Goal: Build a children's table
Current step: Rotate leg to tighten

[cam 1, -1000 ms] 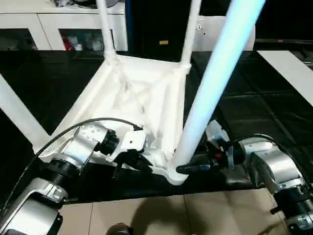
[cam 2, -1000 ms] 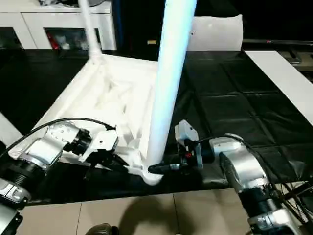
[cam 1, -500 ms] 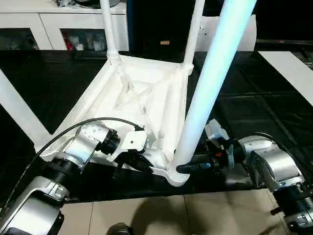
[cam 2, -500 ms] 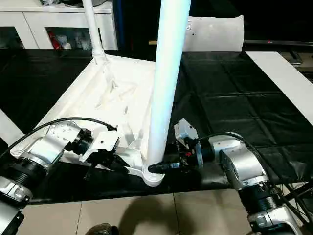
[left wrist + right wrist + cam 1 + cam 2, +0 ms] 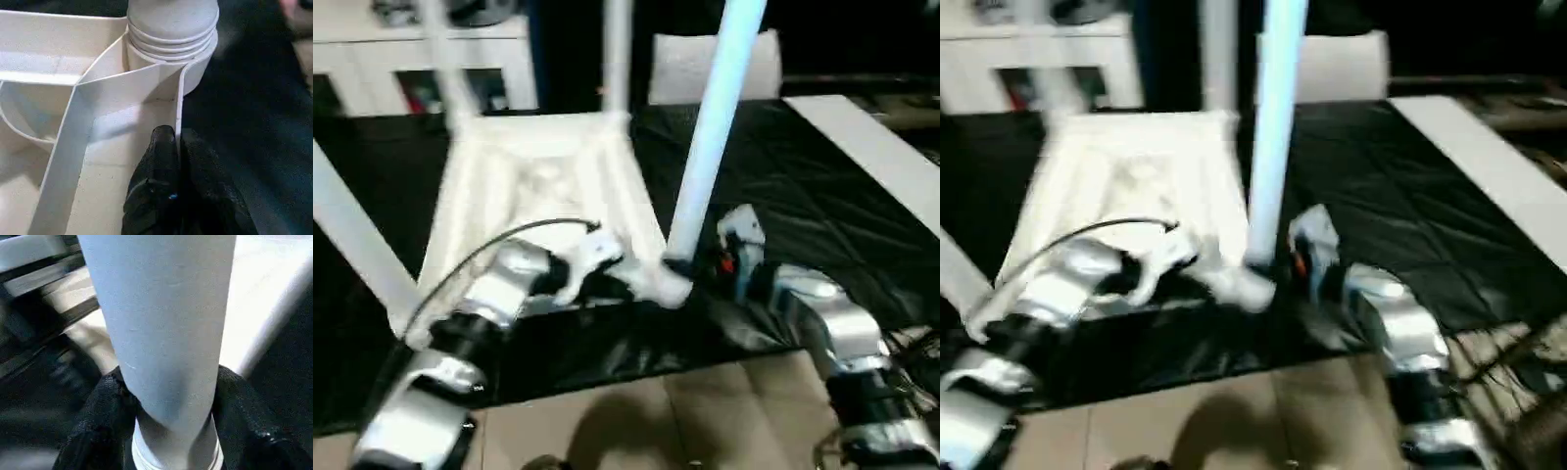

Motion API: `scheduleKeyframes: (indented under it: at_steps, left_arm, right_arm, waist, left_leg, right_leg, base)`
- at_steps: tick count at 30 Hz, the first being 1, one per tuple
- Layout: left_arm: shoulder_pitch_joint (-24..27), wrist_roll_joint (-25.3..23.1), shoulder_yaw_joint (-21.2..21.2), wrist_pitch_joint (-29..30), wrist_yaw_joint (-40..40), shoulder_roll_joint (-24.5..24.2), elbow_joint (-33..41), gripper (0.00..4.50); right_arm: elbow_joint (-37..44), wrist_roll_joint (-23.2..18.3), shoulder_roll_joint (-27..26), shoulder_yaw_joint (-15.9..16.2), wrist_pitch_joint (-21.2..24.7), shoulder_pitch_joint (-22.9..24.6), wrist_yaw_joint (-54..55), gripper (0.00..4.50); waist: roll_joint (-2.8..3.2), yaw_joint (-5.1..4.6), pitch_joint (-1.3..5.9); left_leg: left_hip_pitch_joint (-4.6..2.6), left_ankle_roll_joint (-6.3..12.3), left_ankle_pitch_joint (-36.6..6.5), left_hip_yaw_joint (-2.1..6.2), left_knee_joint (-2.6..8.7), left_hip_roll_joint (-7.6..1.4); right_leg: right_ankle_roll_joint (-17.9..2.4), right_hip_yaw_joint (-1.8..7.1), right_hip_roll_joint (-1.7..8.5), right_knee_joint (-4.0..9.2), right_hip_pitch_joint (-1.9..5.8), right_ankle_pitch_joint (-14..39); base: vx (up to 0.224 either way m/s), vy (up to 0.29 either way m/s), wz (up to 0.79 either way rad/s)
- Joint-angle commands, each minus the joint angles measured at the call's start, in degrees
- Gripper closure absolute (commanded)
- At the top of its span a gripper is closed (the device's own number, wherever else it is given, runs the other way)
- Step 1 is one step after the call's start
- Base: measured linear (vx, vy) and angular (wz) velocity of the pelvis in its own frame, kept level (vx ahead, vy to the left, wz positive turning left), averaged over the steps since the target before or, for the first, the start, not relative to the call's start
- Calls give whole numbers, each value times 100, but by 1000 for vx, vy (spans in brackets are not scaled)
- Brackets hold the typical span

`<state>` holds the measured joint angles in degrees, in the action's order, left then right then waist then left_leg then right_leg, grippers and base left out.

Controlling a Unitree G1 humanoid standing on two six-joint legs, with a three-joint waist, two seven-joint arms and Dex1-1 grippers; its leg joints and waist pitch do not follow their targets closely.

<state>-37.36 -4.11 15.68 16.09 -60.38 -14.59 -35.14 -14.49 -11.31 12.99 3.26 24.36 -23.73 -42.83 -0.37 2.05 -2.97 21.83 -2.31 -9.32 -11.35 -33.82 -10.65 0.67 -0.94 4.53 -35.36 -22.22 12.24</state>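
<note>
While both grippers keep their grip, I swing the tabletop [image 5: 543,171] round: left gripper [image 5: 176,147] pinches its rim, right gripper [image 5: 166,401] clasps the last leg [image 5: 710,147], seemingly seated.

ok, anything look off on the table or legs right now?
Nothing stands out. The tabletop lies underside up on the black cover, legs standing in its corner sockets. The right hand clamps the near leg just above its socket; the left hand pinches the tabletop's rim beside that socket.
</note>
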Motion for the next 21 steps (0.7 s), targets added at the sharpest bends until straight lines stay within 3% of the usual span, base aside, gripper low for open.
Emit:
scheduleKeyframes:
  at_steps: [1, 4, 5, 8, 11, 14, 17, 21]
  left_arm:
    - [-361, 333, -249, 260, 929, 661, 60, 450]
    - [-407, 269, -339, 354, 1276, 821, 64, 450]
    - [-413, 207, -345, 379, 1390, 883, 119, 450]
    - [-358, 109, -280, 400, 1369, 876, 270, 450]
    - [-270, 29, -162, 394, 1247, 786, 396, 450]
    - [-162, 79, -88, 309, 1034, 645, 518, 450]
    - [-143, 113, -86, 269, 976, 622, 538, 450]
    - [91, 166, 147, -331, 46, 112, 714, 450]
  right_arm:
    - [-356, 108, -727, 448, 227, -146, 674, 254]
    - [-586, 268, -1029, 346, 302, -309, 1236, 254]
    - [-702, 311, -1180, 291, 280, -389, 1460, 254]
    - [-567, 281, -1304, 292, 74, -336, 1477, 254]
    - [-410, 170, -1356, 161, -9, -235, 1480, 182]
    - [-250, 150, -1255, 117, -202, -80, 1350, 163]
    - [-219, 151, -1223, 117, -238, -49, 1320, 135]
    - [334, -17, -492, 84, -692, 381, 320, 101]
  waist:
    - [-26, -19, 308]
    - [-31, -54, 335]
    - [-22, -68, 348]
    - [-34, -50, 355]
    - [-31, 4, 364]
    - [6, 27, 369]
    - [-2, 22, 375]
    - [39, 49, 383]
  left_leg:
    - [-132, -329, -2175, 197, 478, -208]
    - [-92, -279, -1989, 200, 481, -193]
    - [-83, -225, -1822, 182, 477, -194]
    - [-103, -92, -1702, 148, 447, -193]
    - [-95, 28, -1473, 122, 430, -197]
    - [-83, 41, -1347, 122, 437, -204]
    - [-85, 50, -1286, 110, 434, -201]
    - [-82, 125, -1228, 116, 431, -217]
  right_leg:
    - [-977, 130, 341, 555, 67, 2320]
    - [-939, 124, 336, 551, 106, 2104]
    - [-990, 130, 310, 528, 101, 1709]
    - [-1055, 145, 303, 530, 100, 1438]
    - [-1080, 156, 295, 518, 107, 1182]
    - [-1131, 154, 294, 494, 123, 962]
    - [-1195, 150, 278, 480, 131, 771]
    - [-1236, 150, 278, 461, 157, 442]
  base:
    - [0, 0, 0]
    - [0, 0, 0]
    - [0, 0, 0]
    - [0, 0, 0]
    - [0, 0, 0]
    - [0, 0, 0]
    - [0, 0, 0]
    - [0, 0, 0]
